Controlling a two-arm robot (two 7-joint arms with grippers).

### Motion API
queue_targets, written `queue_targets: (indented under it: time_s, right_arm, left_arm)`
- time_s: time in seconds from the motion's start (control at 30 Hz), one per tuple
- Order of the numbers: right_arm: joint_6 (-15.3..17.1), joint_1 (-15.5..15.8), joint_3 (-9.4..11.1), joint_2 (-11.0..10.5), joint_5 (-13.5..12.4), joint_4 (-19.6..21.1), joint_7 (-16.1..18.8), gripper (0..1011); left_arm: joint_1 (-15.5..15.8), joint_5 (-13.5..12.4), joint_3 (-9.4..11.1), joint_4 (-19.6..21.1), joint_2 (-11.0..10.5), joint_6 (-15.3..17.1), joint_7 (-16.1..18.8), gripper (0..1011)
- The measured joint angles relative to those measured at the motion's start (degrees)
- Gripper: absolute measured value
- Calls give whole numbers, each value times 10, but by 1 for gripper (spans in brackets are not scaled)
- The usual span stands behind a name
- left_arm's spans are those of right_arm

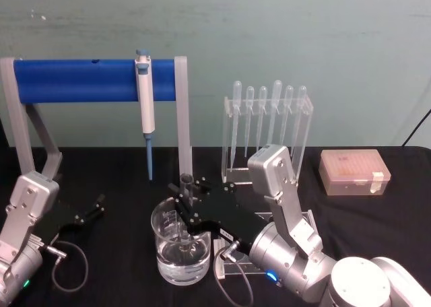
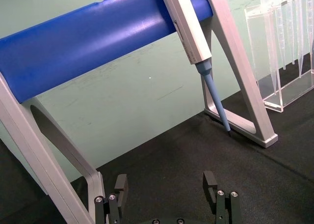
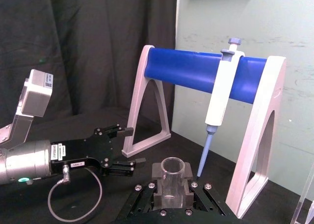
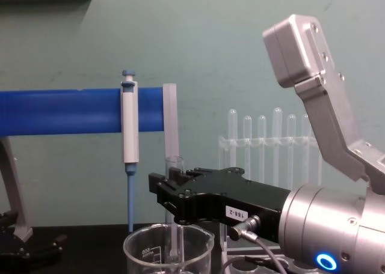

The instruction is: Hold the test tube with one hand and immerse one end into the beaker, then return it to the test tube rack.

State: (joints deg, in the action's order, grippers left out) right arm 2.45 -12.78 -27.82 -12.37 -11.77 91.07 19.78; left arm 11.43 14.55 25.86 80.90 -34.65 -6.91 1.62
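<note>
Chest view: right tool [image 4: 173,193] is clamping the test tube [image 4: 174,164] upright, gripping just under its rim. Tube's lower end is hanging inside the beaker [image 4: 141,250], directly below the tool. Left tool [image 1: 98,207] is sitting with fingers spread, well off to the right tool's left, low over the tabletop [image 1: 377,233].

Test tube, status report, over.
Right pincer shut on test tube, lower end inside beaker. Left pincer open, parked left. Pipettor hangs behind, clear of tube.

A lab bench: pipettor [image 1: 144,95] on a blue stand [image 1: 74,80], pipette rack [image 1: 306,128], glass beaker [image 1: 161,243].
</note>
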Motion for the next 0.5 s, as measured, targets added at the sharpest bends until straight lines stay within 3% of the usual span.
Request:
queue_targets:
  time_s: [0.5]
  right_arm:
    - [0,0,0,0,0,0,0,225]
  left_arm:
    - [0,0,0,0,0,0,0,1000]
